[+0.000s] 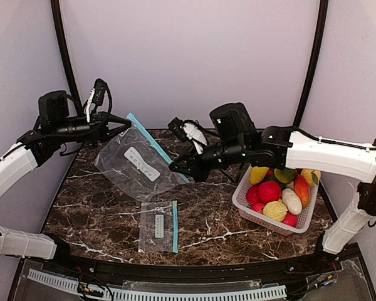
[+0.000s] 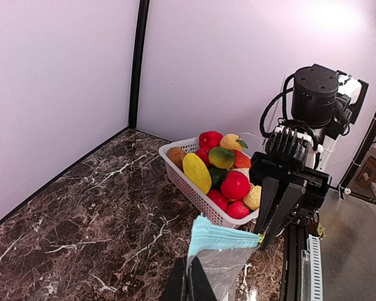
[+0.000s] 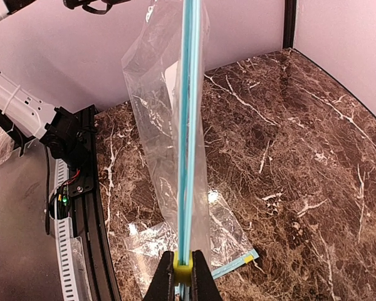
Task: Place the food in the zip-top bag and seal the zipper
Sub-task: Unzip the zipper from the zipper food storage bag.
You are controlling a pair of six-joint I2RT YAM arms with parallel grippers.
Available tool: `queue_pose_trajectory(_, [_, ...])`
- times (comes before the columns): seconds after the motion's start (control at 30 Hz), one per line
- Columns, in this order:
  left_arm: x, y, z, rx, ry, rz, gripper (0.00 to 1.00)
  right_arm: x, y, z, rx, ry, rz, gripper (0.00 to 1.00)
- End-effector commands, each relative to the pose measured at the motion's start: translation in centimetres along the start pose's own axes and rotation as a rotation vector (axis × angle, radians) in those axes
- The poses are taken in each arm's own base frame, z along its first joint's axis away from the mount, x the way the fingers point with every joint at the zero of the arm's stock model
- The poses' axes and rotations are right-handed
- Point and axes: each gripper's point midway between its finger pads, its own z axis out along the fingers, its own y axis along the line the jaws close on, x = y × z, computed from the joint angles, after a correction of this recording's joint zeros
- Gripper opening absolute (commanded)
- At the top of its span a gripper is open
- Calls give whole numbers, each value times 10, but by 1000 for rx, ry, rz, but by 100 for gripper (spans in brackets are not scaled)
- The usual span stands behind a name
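Observation:
A clear zip-top bag (image 1: 135,163) with a blue zipper strip (image 1: 156,147) hangs stretched between my two grippers above the table. My left gripper (image 1: 126,124) is shut on the bag's far-left top corner; in the left wrist view its fingers (image 2: 188,283) pinch the bag (image 2: 222,263) just below the blue strip (image 2: 222,237). My right gripper (image 1: 174,168) is shut on the yellow slider (image 3: 183,268) at the strip's near end, with the zipper (image 3: 188,125) running straight away from it. The food (image 1: 279,188) lies heaped in a white slotted basket (image 1: 244,204) at the right; none is in the bag.
A second, flat zip-top bag (image 1: 156,227) lies on the marble table near the front centre, also in the right wrist view (image 3: 232,241). The basket (image 2: 194,197) sits below the right forearm. Walls close off the back and sides.

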Motion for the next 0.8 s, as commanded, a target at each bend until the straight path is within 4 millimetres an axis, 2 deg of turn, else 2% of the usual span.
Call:
queue_pose_trajectory(0.0, [-20, 7, -15, -71, -67, 58, 1, 21, -2, 4, -8, 87, 36, 0])
queue_pose_trajectory(0.77, [-27, 21, -33, -138, -93, 62, 1, 29, 3, 13, -55, 135, 49, 0])
